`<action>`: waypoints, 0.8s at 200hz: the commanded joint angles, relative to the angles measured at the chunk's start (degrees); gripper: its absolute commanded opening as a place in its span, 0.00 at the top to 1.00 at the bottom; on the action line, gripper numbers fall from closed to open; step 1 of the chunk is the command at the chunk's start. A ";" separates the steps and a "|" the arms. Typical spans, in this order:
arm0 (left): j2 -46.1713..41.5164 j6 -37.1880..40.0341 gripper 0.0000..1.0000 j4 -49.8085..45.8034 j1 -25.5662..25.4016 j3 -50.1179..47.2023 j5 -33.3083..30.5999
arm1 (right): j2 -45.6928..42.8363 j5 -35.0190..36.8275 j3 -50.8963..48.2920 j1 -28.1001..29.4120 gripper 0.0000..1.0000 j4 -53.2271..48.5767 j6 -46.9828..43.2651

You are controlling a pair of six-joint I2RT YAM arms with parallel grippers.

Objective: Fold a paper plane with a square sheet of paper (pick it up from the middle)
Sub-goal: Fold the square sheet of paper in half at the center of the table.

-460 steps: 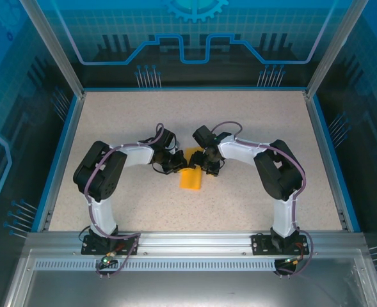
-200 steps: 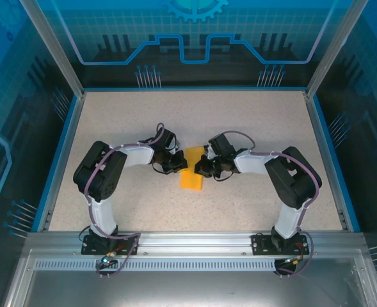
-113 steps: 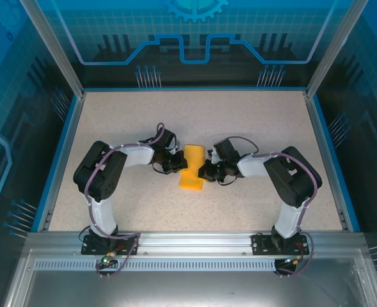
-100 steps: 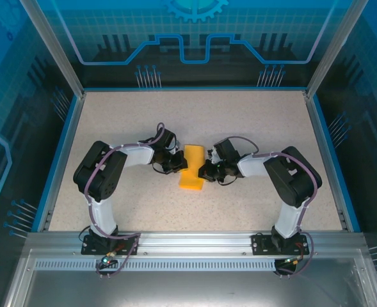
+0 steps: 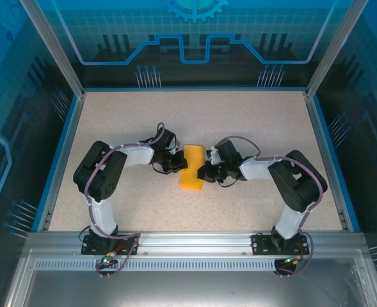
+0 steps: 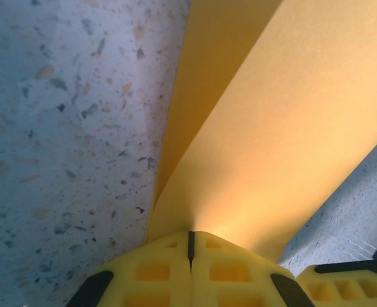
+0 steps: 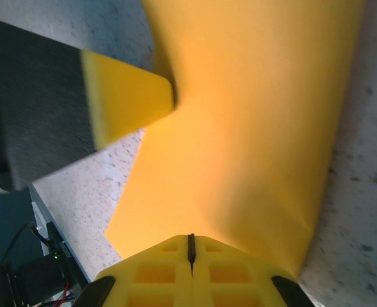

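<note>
The orange-yellow sheet of paper (image 5: 191, 167) lies folded into a narrow upright rectangle at the table's middle. My left gripper (image 5: 178, 164) is at its left edge. In the left wrist view the jaws (image 6: 189, 233) are shut, and a raised flap of the paper (image 6: 271, 128) runs straight out from their tips. My right gripper (image 5: 205, 173) sits low at the paper's right edge. Its jaws (image 7: 190, 236) are shut over the flat paper (image 7: 252, 128); whether paper is pinched there is hidden. A left finger (image 7: 127, 96) touches the paper's far edge.
The speckled table (image 5: 252, 128) is bordered by a blue rim (image 5: 329, 153) and aluminium posts. Both arms' elbows (image 5: 102, 169) rest low on either side of the paper. A metal rail (image 5: 188, 242) runs along the near edge.
The right gripper has turned at the paper's right edge, its elbow shifting right. The paper's top end is now uncovered. The left gripper has stayed put.
</note>
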 commanded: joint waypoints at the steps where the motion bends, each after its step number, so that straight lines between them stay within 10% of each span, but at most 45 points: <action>1: 2.67 1.17 1.00 -5.26 -0.52 -2.00 -4.54 | 1.72 -0.87 -2.66 0.83 1.00 2.51 0.25; 160: 2.32 1.71 1.00 -6.23 -0.56 -2.01 -4.89 | -0.81 2.23 -10.29 4.03 1.00 10.51 2.41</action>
